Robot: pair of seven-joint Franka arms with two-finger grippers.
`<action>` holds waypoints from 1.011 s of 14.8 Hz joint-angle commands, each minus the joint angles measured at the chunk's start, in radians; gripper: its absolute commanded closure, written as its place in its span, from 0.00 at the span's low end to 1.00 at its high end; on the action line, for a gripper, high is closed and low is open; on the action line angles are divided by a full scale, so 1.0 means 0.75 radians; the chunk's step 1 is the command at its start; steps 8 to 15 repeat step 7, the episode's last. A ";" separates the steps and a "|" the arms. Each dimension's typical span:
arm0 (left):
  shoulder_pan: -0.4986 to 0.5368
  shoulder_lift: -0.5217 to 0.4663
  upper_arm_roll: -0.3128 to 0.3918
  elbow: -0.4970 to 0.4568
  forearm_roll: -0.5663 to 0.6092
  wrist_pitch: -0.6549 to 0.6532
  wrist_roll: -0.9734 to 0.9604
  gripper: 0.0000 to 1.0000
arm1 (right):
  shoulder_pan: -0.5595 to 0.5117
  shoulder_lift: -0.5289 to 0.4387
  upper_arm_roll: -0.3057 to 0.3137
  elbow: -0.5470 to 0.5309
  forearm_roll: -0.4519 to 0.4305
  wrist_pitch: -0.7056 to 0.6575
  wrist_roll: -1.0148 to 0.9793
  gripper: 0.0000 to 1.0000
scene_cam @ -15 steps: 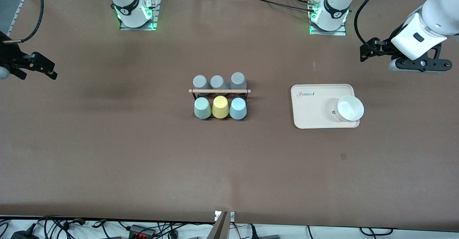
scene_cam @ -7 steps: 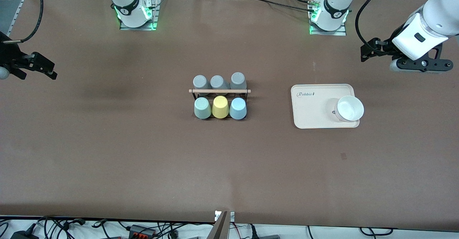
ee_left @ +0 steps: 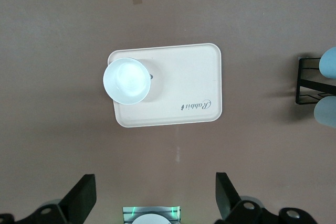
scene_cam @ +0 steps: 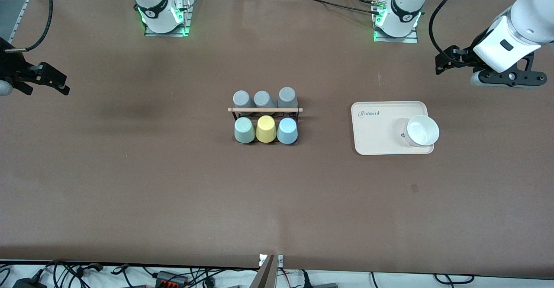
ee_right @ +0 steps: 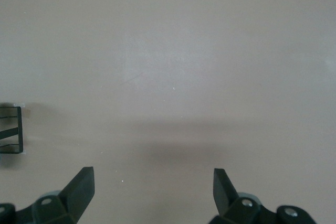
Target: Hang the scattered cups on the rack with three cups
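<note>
The black wire rack [scene_cam: 265,110] with its wooden rod stands mid-table. Bottom-up on its row nearer the camera sit a sage green cup [scene_cam: 244,130], a yellow cup [scene_cam: 265,129] and a light blue cup [scene_cam: 287,130]. Three grey cups [scene_cam: 262,99] fill the row behind the rod. My left gripper [scene_cam: 443,61] [ee_left: 155,195] hangs open and empty over bare table at the left arm's end. My right gripper [scene_cam: 58,82] [ee_right: 152,184] hangs open and empty over bare table at the right arm's end. The rack's end [ee_left: 307,85] [ee_right: 10,129] shows at the edge of both wrist views.
A cream tray [scene_cam: 376,128] [ee_left: 178,82] lies between the rack and the left arm's end, with a white bowl [scene_cam: 422,130] [ee_left: 126,81] on it. Cables and plugs run along the table's front edge [scene_cam: 173,275].
Both grippers have stayed where they were. The rack, cups, tray and bowl have not moved.
</note>
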 commanded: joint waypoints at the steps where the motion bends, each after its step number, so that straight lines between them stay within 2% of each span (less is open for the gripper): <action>1: 0.012 -0.016 0.004 0.003 -0.022 -0.014 0.036 0.00 | 0.009 -0.008 -0.006 -0.005 -0.002 -0.025 0.005 0.00; 15: 0.022 -0.016 0.004 0.001 -0.024 -0.016 0.036 0.00 | 0.009 -0.008 -0.006 -0.005 -0.002 -0.014 0.005 0.00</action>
